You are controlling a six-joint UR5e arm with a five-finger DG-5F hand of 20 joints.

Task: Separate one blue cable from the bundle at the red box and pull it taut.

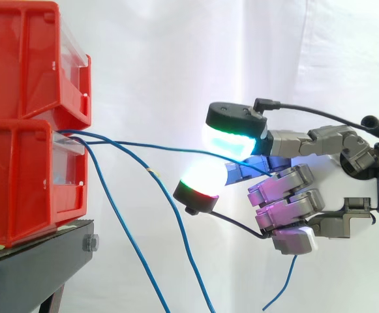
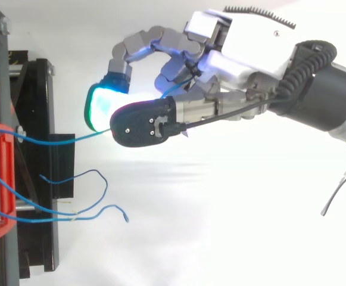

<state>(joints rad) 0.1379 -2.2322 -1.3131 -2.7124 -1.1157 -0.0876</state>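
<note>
White curtain [image 1: 176, 52] hung behind; glossy red plastic bins [image 1: 19, 176] sat stacked on a black stand [image 1: 32, 267]. The hand [image 1: 287, 199] pinched one thin blue cable [image 2: 74, 139] with curled fingers.

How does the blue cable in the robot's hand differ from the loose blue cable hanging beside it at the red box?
The held blue cable runs almost straight from the red box to the hand; the loose blue cable droops steeply downward. The hand grips the held cable; the loose one hangs free. Both are thin, blue and leave the same box.
</note>
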